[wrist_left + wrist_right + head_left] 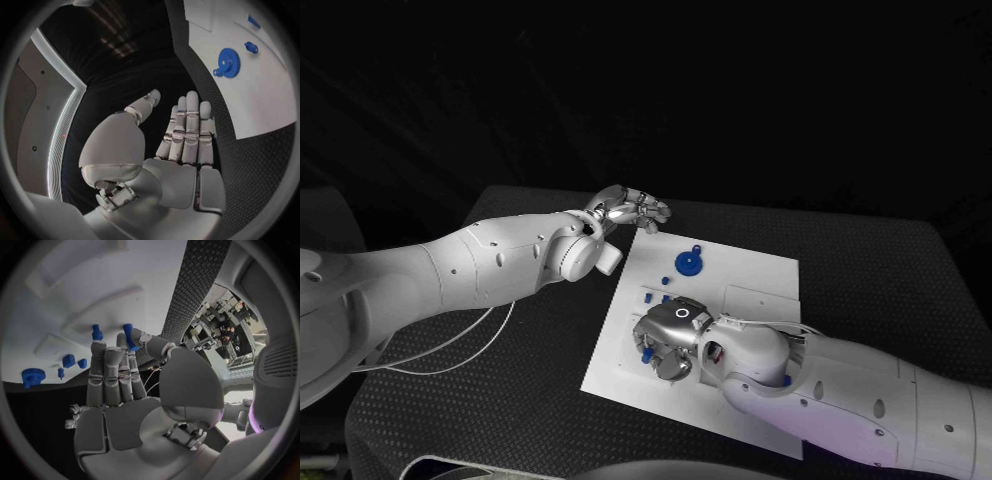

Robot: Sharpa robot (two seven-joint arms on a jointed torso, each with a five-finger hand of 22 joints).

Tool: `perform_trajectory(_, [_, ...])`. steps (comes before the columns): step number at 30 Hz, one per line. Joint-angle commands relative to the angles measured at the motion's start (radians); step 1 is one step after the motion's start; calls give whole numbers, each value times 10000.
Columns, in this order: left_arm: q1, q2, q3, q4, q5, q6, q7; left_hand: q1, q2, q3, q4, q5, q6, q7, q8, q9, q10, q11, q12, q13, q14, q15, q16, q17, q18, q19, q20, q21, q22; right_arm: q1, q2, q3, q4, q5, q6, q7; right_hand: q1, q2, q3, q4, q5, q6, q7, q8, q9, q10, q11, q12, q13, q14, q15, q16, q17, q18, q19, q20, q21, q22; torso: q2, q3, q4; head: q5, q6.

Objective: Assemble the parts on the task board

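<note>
Our right hand (672,340) rests low over the near part of the white board (747,400), its fingers (106,370) pinching one small blue peg while another stands there. Farther up the board lies the blue gear (688,263), waiting, we judge, for a post. Our left hand (629,210) hovers spread beyond the board's far corner over the counter (516,400), holding nothing and out of the way.
</note>
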Motion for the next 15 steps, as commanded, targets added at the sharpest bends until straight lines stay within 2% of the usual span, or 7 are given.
perform_trajectory(1, [10,19,7,30,49,130,63,-101,19,19,65,19,-71,15,69,-16,-77,11,17,4,-21,22,-64,18,183,-3,60,-47,98,-53,10,-47,-15,-47,232,10,-35,75,53,-15,21,64,24,23,19,70,4,-39,0,-18,-80,-34,14,142,45,-6,29,173,-7,-2,-13,9,11])
perform_trajectory(4, [10,17,7,30,49,131,62,-102,19,19,67,19,-73,16,69,-16,-78,11,17,4,-21,22,-66,20,183,-3,60,-48,99,-52,-5,-49,-21,133,177,21,-82,29,105,-38,27,2,50,-20,14,3,31,-87,-2,-39,-54,-74,3,142,13,6,6,166,-6,-1,-16,9,10])
perform_trajectory(5, [10,12,7,30,49,128,61,-102,20,19,67,19,-73,16,70,-16,-78,11,17,4,-21,22,-67,21,183,-3,60,-49,100,-52,-10,-50,-28,188,153,45,-119,-37,89,-65,33,-42,69,-50,6,-52,54,-123,-9,-49,-32,-96,-5,142,-2,16,-2,167,-7,-3,-15,6,11])
perform_trajectory(8, [10,4,7,25,49,129,60,-101,19,20,68,19,-74,16,71,-17,-79,12,17,4,-21,22,-68,24,183,-3,60,-50,101,-50,-43,-51,-25,370,-35,99,-252,-373,-120,-275,181,-491,268,-336,-113,-541,253,-414,-120,-79,162,-147,-17,142,-79,61,-23,183,-9,-6,-17,8,10])
perform_trajectory(10, [10,4,7,25,49,132,56,-101,18,20,68,19,-74,16,71,-17,-79,12,18,4,-21,22,-69,25,183,-3,60,-51,102,-49,-61,-51,-8,384,-164,97,-441,-600,-492,-418,434,-862,441,-547,-203,-924,410,-635,-218,-145,305,-169,-12,142,-143,100,-28,196,-10,-3,-17,4,20])
perform_trajectory(13, [10,4,7,21,49,138,56,-100,17,20,69,19,-76,16,72,-17,-79,11,18,5,-20,22,-71,27,183,-2,60,-52,103,-49,-73,-51,-6,445,-356,83,-668,-779,-1215,-622,701,-1388,664,-820,-331,-1440,599,-881,-376,-242,502,-162,15,142,-246,151,-32,205,-9,-4,-15,-3,27])
perform_trajectory(15, [10,0,7,20,49,143,54,-98,17,21,68,20,-76,16,72,-18,-80,11,18,5,-19,21,-71,29,184,-2,59,-53,103,-49,-79,-51,-11,451,-478,47,-722,-857,-1519,-668,716,-1570,694,-900,-367,-1733,696,-892,-474,-255,586,-145,26,142,-276,166,-38,198,-8,-5,-8,-15,39])
